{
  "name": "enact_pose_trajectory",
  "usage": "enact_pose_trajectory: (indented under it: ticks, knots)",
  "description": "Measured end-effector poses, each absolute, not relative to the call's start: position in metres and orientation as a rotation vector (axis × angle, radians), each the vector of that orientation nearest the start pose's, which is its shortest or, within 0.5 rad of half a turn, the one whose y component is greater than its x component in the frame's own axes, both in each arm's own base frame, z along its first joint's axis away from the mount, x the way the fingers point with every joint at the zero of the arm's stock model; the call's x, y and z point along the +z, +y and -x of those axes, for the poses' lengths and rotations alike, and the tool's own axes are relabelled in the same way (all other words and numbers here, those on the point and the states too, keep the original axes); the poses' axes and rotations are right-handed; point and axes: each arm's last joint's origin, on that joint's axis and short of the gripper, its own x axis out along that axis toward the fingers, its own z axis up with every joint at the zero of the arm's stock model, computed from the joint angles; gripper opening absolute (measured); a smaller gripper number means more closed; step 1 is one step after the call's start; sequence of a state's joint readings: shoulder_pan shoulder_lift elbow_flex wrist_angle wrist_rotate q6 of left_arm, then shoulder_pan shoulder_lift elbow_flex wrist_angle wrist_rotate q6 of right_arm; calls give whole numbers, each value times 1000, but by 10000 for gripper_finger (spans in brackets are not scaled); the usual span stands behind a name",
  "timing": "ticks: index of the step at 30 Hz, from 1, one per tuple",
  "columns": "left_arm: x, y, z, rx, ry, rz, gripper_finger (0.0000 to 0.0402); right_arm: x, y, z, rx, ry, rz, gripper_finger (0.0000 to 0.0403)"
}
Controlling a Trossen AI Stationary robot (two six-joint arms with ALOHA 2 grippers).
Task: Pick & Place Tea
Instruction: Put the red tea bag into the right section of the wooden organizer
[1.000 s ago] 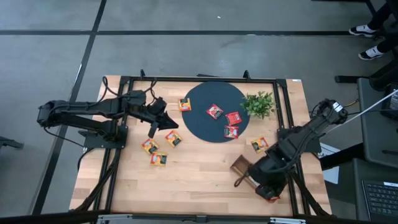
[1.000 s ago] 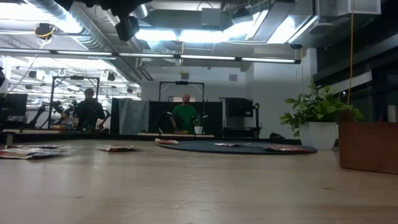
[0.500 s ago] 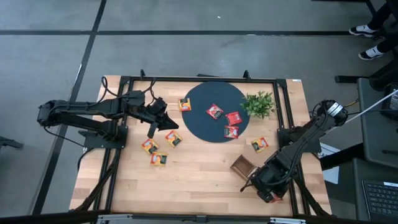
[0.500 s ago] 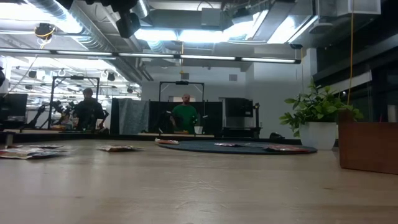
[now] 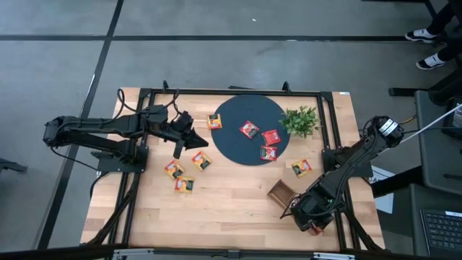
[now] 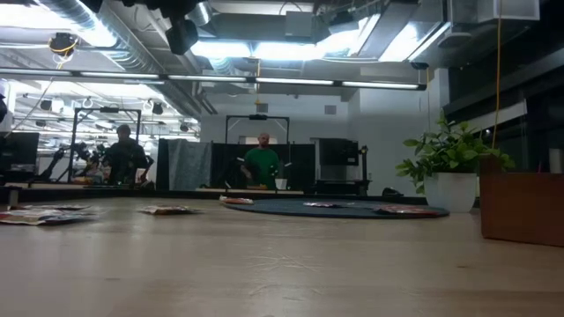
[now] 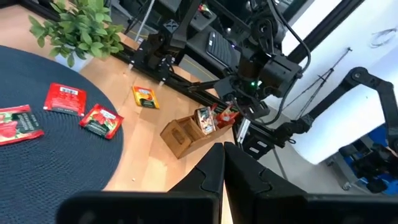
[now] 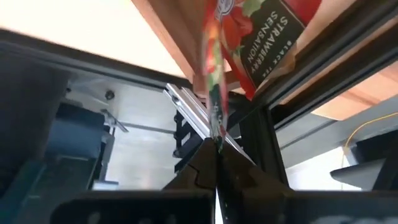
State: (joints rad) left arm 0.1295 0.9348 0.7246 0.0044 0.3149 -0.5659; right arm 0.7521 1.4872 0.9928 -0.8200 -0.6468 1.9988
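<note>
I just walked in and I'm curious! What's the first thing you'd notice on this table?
The big dark round mat at the table's far middle, with three red tea packets on it and a small green plant beside it. Near the front right, the right gripper pinches a red packet by the wooden tray.

Three packets (image 5: pixel 260 141) on mat (image 5: pixel 234 148), plant (image 5: pixel 299 120) right, tray (image 5: pixel 281 193) probably nearer front

red tea packet (image 8: pixel 261 37), "STRAWBERRY SENSATION"
</note>
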Motion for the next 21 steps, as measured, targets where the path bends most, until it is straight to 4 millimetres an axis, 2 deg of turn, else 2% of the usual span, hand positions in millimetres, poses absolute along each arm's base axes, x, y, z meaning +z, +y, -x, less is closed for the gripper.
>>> enact_pose_trajectory:
  ticks: [9,13,21]
  knots:
    - [304,18,-208,-121,247,604,5,214,191,-179,-743,1955,-1287,1]
    - [304,18,-208,-121,247,604,4,214,191,-179,-745,1954,-1289,5]
    - [304,18,-208,-122,248,604,4,214,191,-179,-793,1947,-1318,52]
